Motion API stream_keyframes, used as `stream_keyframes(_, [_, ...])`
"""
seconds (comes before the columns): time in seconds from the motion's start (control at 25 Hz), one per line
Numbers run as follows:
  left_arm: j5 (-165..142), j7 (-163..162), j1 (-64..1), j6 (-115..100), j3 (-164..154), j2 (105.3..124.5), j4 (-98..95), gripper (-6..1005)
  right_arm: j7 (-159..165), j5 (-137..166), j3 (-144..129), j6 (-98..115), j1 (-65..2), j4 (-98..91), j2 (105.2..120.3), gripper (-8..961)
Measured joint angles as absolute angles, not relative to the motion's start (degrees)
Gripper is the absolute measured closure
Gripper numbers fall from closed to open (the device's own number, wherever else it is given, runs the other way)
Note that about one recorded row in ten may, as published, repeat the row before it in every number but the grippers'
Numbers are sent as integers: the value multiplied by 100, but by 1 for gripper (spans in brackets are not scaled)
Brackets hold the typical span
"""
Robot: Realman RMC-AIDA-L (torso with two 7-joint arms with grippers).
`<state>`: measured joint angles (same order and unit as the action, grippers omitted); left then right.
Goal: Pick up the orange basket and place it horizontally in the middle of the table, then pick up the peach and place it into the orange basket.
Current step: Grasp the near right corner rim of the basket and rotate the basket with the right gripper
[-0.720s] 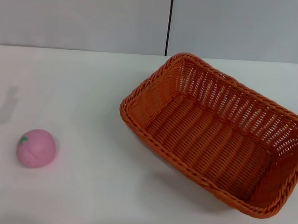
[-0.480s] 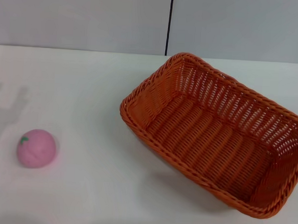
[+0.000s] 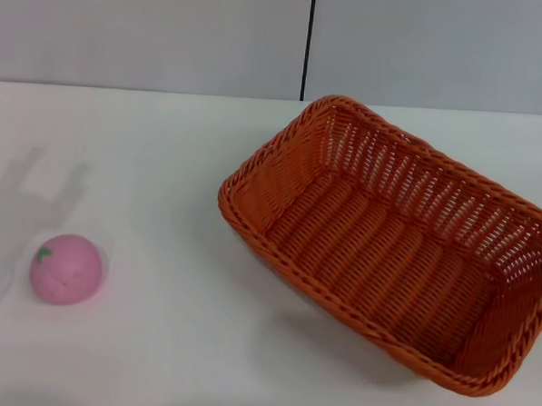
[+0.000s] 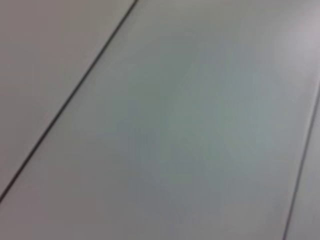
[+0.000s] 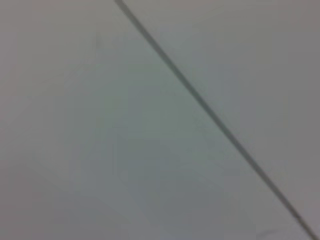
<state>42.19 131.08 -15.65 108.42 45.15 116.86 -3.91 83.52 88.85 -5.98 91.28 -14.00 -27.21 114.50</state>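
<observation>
1. Orange wicker fills the right side of the head view — the orange basket sits on the table, set at a diagonal, its open top up and nothing inside.
2. The peach lies on the table's left side, well apart from the basket, green leaf mark on its upper left.
3. A grey, fork-shaped shadow falls on the table just behind the peach.
4. Neither gripper appears in any view — both wrist views show only pale grey panels crossed by dark seams, so I cannot tell how the fingers stand.
</observation>
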Motion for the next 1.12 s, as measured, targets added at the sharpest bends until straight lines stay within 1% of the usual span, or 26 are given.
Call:
stream_keyframes(0.32, [4219, 13304, -1646, 10932, 4428, 11732, -413, 159, 9803, 9576, -756, 10099, -1528, -4483, 11351, 485])
stream_keyframes(0.36, [4219, 13305, -1674, 10939, 4422, 11732, -432, 159, 10187, 9768, -919, 10306, -1630, -4933, 11302, 480])
stream_keyframes(0.4, [4219, 13305, -1691, 10946, 4419, 11733, -438, 159, 10187, 9768, -919, 10306, -1630, -4933, 11302, 475])
stream_keyframes(0.52, [4219, 13305, -1713, 10949, 4401, 11734, -439, 158, 10893, 10217, -1190, 10580, -1842, -5653, 11196, 460])
stream_keyframes(0.56, [4219, 13296, -1750, 10939, 4334, 11734, -440, 158, 11124, 10427, -1268, 10686, -1947, -5890, 11154, 455])
stream_keyframes(0.72, [4218, 13317, -1784, 10910, 4224, 11734, -506, 158, 11823, 11366, -1520, 11053, -2481, -6524, 10944, 302])
stream_keyframes(0.76, [4219, 13322, -1791, 10910, 4202, 11734, -539, 158, 12070, 11956, -1676, 11145, -2803, -6674, 10839, 264])
stream_keyframes(0.8, [4218, 13338, -1796, 10913, 4174, 11734, -579, 158, 12146, 12247, -1786, 11162, -2935, -6711, 10799, 258])
stream_keyframes(0.84, [4219, 13359, -1799, 10923, 4144, 11733, -614, 158, 12146, 12247, -1786, 11162, -2935, -6711, 10799, 253])
stream_keyframes(0.96, [4218, 13453, -1782, 10951, 4065, 11734, -659, 158, 12278, 13274, -2187, 11197, -3394, -6778, 10686, 236])
stream_keyframes(1.12, [4218, 13467, -1754, 10922, 4060, 11751, -658, 159, 12388, 14175, -2736, 11227, -3823, -6758, 10625, 231])
